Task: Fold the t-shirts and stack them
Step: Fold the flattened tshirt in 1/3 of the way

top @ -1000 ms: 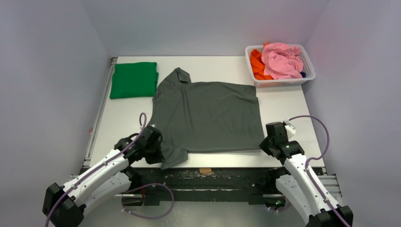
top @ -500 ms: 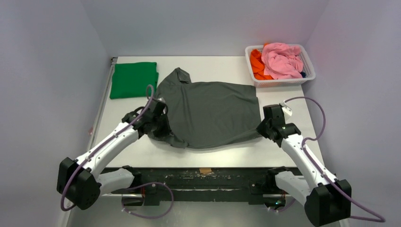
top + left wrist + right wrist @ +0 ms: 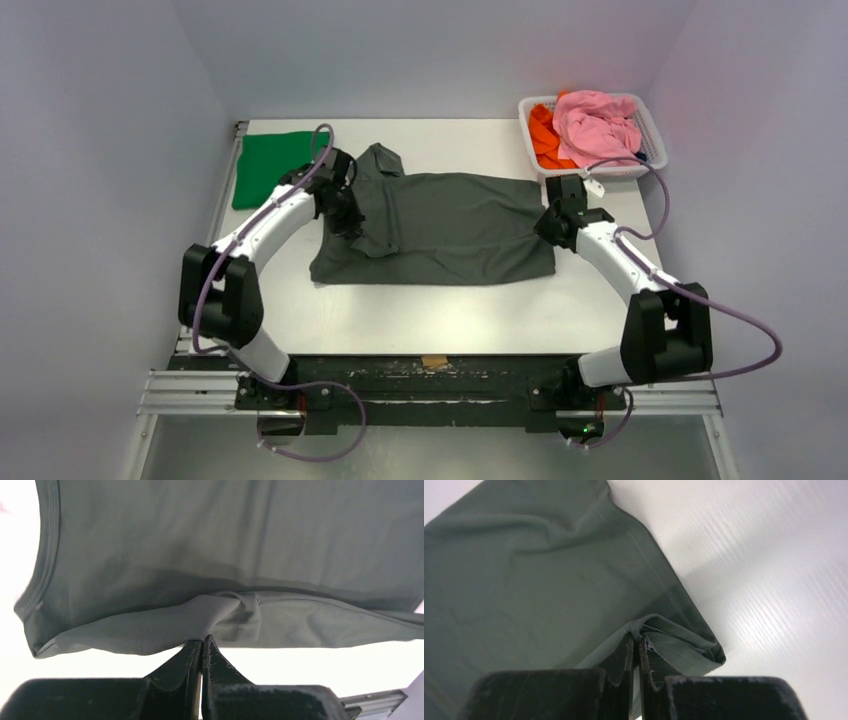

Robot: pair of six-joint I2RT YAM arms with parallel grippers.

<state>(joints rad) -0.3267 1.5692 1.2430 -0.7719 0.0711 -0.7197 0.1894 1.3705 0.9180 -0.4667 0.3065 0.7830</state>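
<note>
Left hand (image 3: 202,641), right hand (image 3: 638,639) clamped on charcoal t-shirt (image 3: 450,235) hem, now swept forward over its body; half-fold nearly laid.

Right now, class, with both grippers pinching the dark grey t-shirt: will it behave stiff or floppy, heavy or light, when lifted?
Probably floppy: the dark grey t-shirt puckers into a peak at the left gripper and the right gripper. Likely light: small fingertip pinches hold its edge up. It may drag, since most lies on the white table.
</note>
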